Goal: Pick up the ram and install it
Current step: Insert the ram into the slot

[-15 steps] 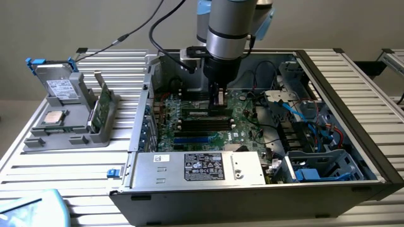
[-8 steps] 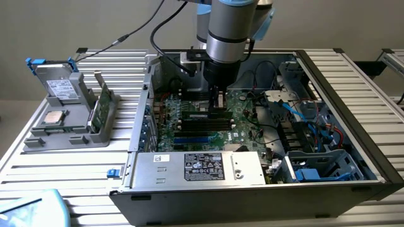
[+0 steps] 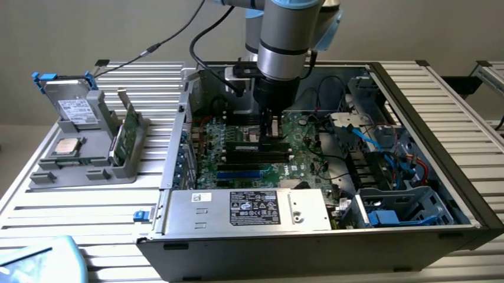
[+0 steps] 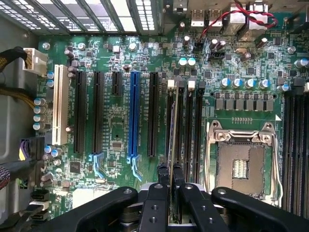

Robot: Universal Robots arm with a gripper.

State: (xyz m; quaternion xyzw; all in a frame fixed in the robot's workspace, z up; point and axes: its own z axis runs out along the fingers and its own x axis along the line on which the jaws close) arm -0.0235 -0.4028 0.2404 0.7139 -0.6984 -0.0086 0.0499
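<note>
Gripper [image 3: 270,131] down inside the open computer case [image 3: 315,253], watched from my remote desk: its jaws are clenched on the ram [image 4: 172,130], which stands on edge among the black memory slots [image 4: 198,125], just beside the open processor socket [image 4: 240,166]. Whether the stick is fully seated I cannot tell. In the exterior view the grey parts holder [image 3: 47,177] sits at nine o'clock of the case, the silver power supply [image 3: 307,212] inside it at six.

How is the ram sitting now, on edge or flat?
On edge: the ram shows as a thin strip clamped in the gripper, in line with the memory slots. Whether it is seated, cannot tell.
</note>
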